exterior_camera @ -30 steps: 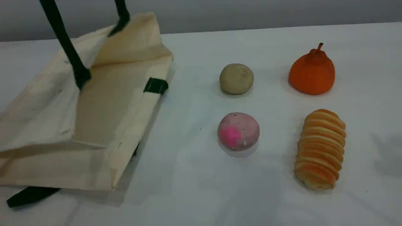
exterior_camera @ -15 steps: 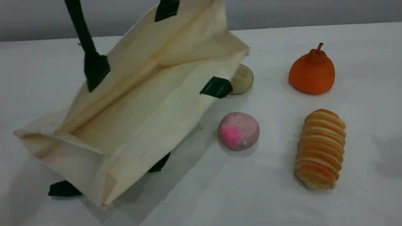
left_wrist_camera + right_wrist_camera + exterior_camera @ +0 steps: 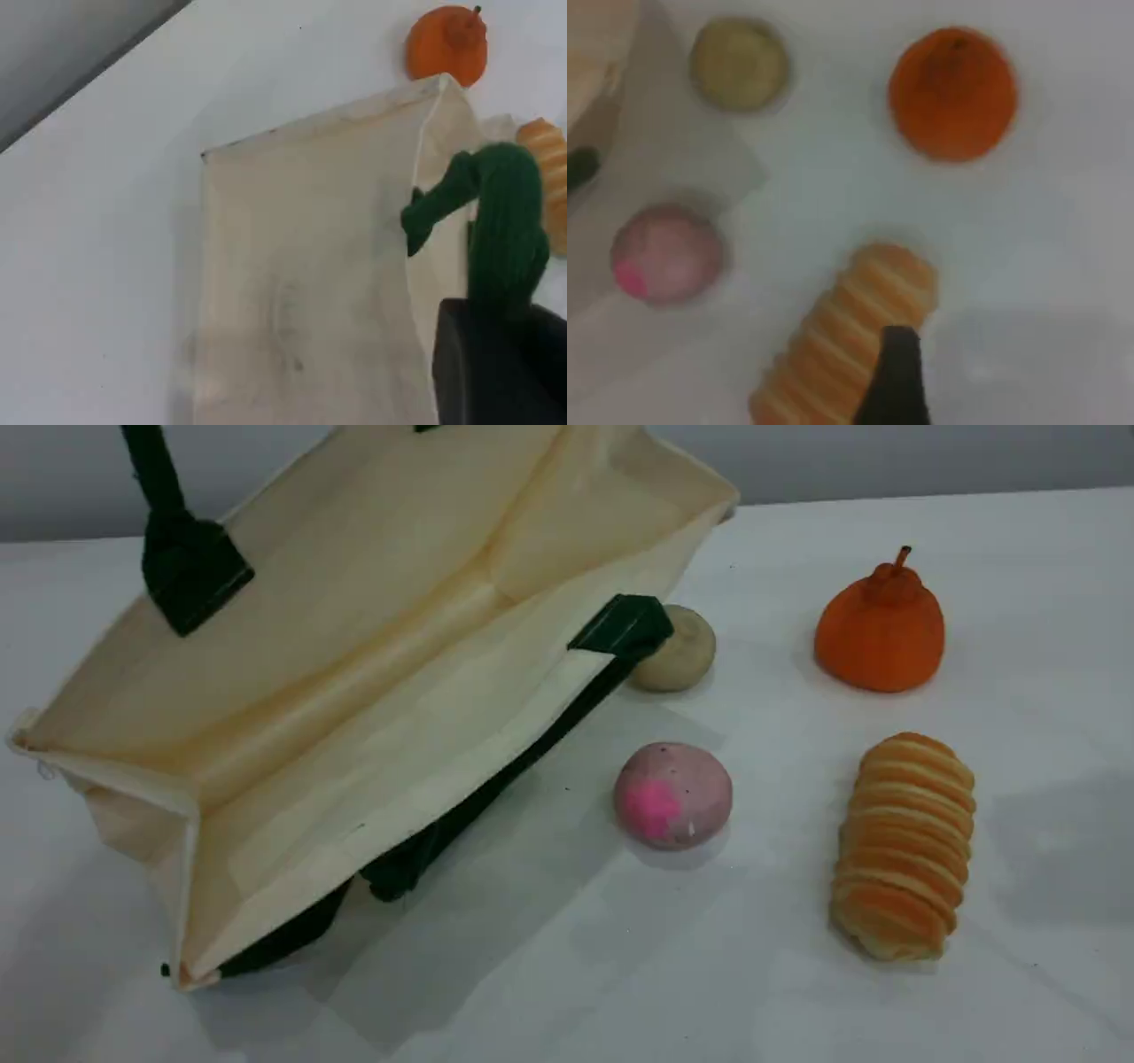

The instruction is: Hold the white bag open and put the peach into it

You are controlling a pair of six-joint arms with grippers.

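Your left hand point(image 3: 496, 372) is clamped on the bag's point(image 3: 354, 646) green handle point(image 3: 507, 212), holding the mouth open. Your right hand point(image 3: 897, 390), shut and empty, hangs over the bread roll point(image 3: 850, 336). The peach point(image 3: 673, 794) sits on the tabletop point(image 3: 1019, 540), left of that hand and near the bag's rim. Since the earlier frame the bag has risen and opened wider; the peach is unmoved.
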